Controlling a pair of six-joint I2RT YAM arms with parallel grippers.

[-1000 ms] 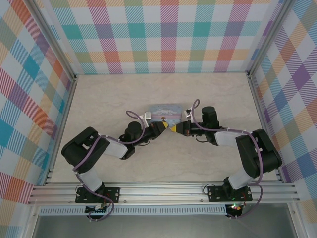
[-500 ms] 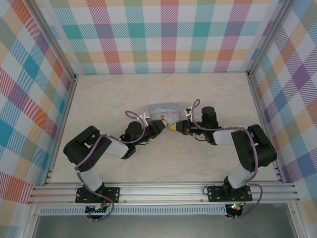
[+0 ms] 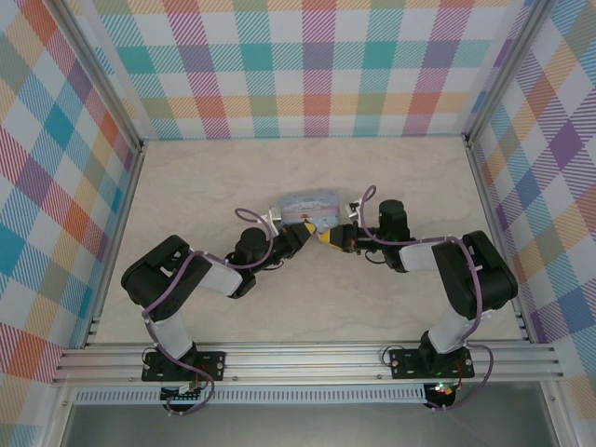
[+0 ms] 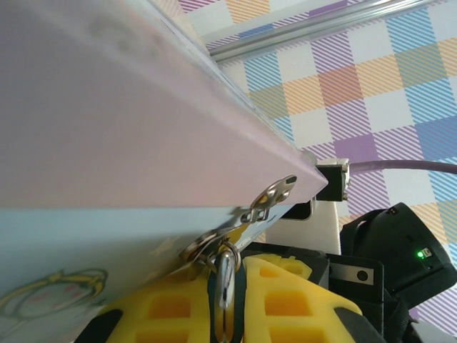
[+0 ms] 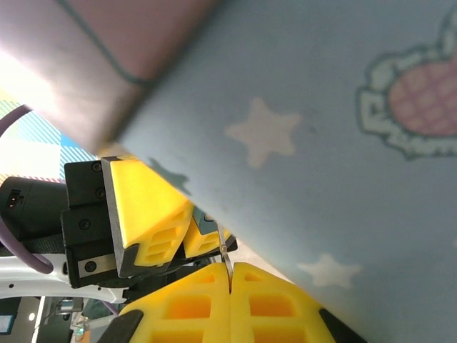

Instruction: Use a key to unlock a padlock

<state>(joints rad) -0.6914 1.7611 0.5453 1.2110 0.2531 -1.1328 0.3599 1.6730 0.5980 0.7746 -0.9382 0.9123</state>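
The padlock [image 4: 226, 289], a small dark bluish body with a silvery shackle, is pinched between the yellow fingers [image 4: 289, 293] of my left gripper [image 4: 226, 275]. Its shackle runs through the metal hasp [image 4: 214, 246] of the pale blue tin [image 4: 107, 143]. My right gripper [image 5: 230, 275] is shut on the key [image 5: 226, 256], a thin silvery blade whose tip points at the padlock [image 5: 207, 223] held in the left fingers [image 5: 146, 211]. From above, the left gripper [image 3: 304, 229] and right gripper [image 3: 324, 238] meet tip to tip at the tin's near edge [image 3: 305, 207].
The tin [image 5: 321, 128] leans close over both wrists, its starred blue face just above the right fingers. Plaid walls [image 3: 307, 65] enclose the pale table [image 3: 186, 177] on three sides. An aluminium rail [image 3: 307, 358] runs along the near edge by the arm bases.
Both gripper tips and the tin have crept slightly away from the bases and a little left. The grips on padlock and key look unchanged.
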